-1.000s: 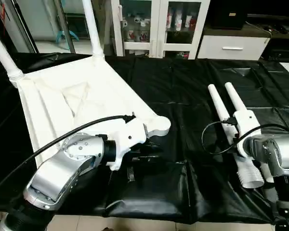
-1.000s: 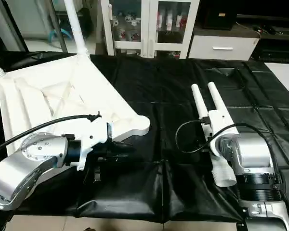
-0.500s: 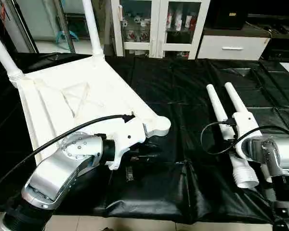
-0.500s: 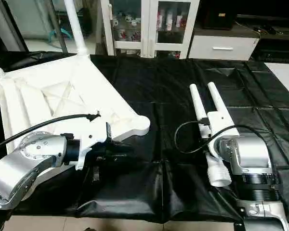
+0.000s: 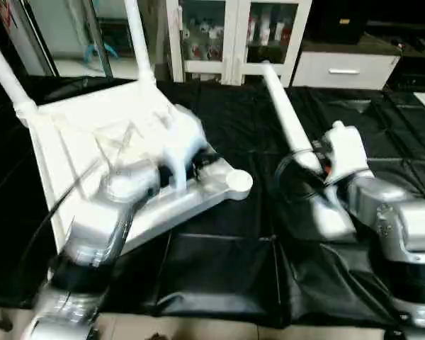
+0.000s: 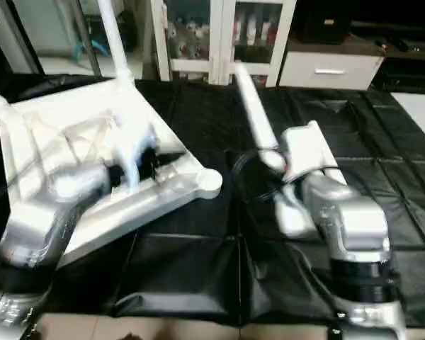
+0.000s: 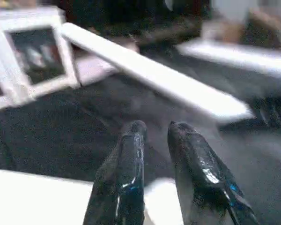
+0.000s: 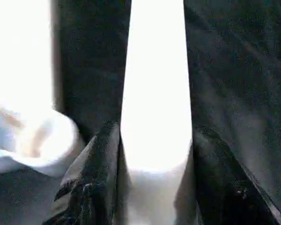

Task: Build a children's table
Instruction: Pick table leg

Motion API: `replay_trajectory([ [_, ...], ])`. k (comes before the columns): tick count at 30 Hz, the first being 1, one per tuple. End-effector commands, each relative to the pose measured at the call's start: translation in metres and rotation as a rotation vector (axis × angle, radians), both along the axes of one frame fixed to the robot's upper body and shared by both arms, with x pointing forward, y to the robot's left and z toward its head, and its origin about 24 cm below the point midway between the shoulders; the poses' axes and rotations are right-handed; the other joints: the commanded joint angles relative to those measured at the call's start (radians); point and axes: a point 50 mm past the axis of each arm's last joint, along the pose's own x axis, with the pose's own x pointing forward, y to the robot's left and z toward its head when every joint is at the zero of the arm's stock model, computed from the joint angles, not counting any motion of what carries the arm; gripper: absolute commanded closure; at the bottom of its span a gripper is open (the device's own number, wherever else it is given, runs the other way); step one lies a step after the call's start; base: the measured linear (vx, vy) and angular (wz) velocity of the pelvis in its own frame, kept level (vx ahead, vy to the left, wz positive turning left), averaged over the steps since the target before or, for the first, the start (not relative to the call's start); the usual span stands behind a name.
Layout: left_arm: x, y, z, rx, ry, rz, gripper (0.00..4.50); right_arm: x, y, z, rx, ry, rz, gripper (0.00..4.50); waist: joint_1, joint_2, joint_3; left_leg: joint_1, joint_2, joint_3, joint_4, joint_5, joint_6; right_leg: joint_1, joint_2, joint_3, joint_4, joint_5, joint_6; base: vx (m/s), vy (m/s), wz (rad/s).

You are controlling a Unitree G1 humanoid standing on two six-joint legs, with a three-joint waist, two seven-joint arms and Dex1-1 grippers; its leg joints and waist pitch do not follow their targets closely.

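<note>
Step in hand: carry a leg (image 5: 287,117) to the empty corner socket (image 5: 239,181) of the tabletop (image 5: 71,134).
Right gripper (image 8: 154,154): fingers clamped on either side of the leg near its thick end, lifted off the black cover (image 5: 219,276).
Left gripper (image 7: 154,133): fingers nearly together, holding nothing, above the tabletop edge near that socket.
Tabletop: lies underside up on the robot's left, two legs already standing in the far corners.
Doing it well: stand the leg upright over the socket before pressing; steady the tabletop with the free gripper.
</note>
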Motion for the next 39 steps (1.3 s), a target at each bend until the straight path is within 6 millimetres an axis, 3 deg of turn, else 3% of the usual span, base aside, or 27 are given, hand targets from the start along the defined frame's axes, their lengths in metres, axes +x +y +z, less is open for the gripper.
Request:
replay_trajectory([
  [1, 0.006, 0.005, -0.001, -0.063, 0.035, 0.06, 3.43, 0.0, 0.007, 0.012, 0.023, -0.064, 0.046, 2.72, 0.006, -0.014, -0.062, 0.004, 0.038, -0.009, -0.068, 0.029, 0.032, 0.054, -0.046, 0.048, -0.059, 0.063, -0.242, 0.0, 0.0, 0.0],
  [3, 0.013, 0.004, 0.007, -0.225, 0.089, 0.096, 3.43, -0.004, 0.022, 0.016, 0.056, -0.116, 0.125, 2.72, 0.007, -0.014, -0.064, 0.003, 0.035, -0.006, -0.065, 0.046, 0.047, 0.053, -0.045, 0.049, -0.057, 0.103, -0.26, 0.0, 0.0, 0.0],
  [4, 0.013, 0.004, 0.007, -0.225, 0.089, 0.096, 3.43, -0.004, 0.022, 0.016, 0.056, -0.116, 0.125, 2.72, 0.009, -0.016, -0.065, 0.001, 0.035, -0.007, -0.063, 0.056, 0.061, 0.056, -0.046, 0.049, -0.055, 0.122, -0.266, 0.0, 0.0, 0.0],
  [8, 0.016, 0.0, 0.015, -0.401, 0.154, 0.06, 3.43, -0.009, 0.037, 0.023, 0.118, -0.19, 0.221, 2.72, 0.017, -0.017, -0.064, 0.003, 0.039, -0.005, -0.063, 0.054, 0.081, 0.052, -0.048, 0.048, -0.054, 0.111, -0.279, 0.0, 0.0, 0.0],
  [13, 0.016, -0.003, 0.022, -0.505, 0.179, 0.033, 3.43, -0.014, 0.046, 0.026, 0.133, -0.215, 0.283, 2.72, 0.025, -0.02, -0.059, 0.005, 0.041, -0.005, -0.067, 0.02, 0.068, 0.05, -0.048, 0.048, -0.06, 0.058, -0.266, 0.0, 0.0, 0.0],
  [19, 0.015, -0.011, 0.025, -0.557, 0.221, -0.011, 3.43, -0.023, 0.064, 0.028, 0.127, -0.249, 0.402, 2.72, 0.026, -0.021, -0.058, 0.003, 0.042, -0.007, -0.069, 0.018, 0.054, 0.05, -0.049, 0.049, -0.061, 0.056, -0.244, 0.0, 0.0, 0.0],
  [20, 0.015, -0.011, 0.025, -0.554, 0.227, -0.013, 3.16, -0.023, 0.064, 0.028, 0.132, -0.252, 0.406, 2.72, 0.028, -0.021, -0.058, 0.004, 0.041, -0.007, -0.068, 0.016, 0.053, 0.05, -0.049, 0.048, -0.061, 0.053, -0.243, 0.0, 0.0, 0.0],
  [23, 0.016, -0.012, 0.022, -0.578, 0.271, -0.003, 3.07, -0.025, 0.068, 0.029, 0.13, -0.266, 0.427, 2.73, 0.026, -0.021, -0.058, 0.003, 0.04, -0.007, -0.068, 0.014, 0.046, 0.052, -0.048, 0.049, -0.061, 0.053, -0.24, 0.0, 0.0, 0.0],
  [33, 0.006, -0.023, 0.027, -0.606, 0.298, -0.134, 2.12, -0.026, 0.071, 0.028, 0.106, -0.284, 0.442, 2.73, 0.026, -0.021, -0.058, 0.002, 0.04, -0.007, -0.067, 0.014, 0.053, 0.051, -0.048, 0.048, -0.061, 0.05, -0.241, 0.0, 0.0, 0.0],
  [39, 0.013, -0.012, 0.023, -0.608, 0.309, -0.027, 1.62, -0.012, 0.057, 0.035, 0.1, -0.339, 0.285, 2.73, 0.024, -0.021, -0.057, 0.002, 0.039, -0.008, -0.069, 0.009, 0.04, 0.052, -0.046, 0.048, -0.063, 0.037, -0.234, 0.0, 0.0, 0.0],
])
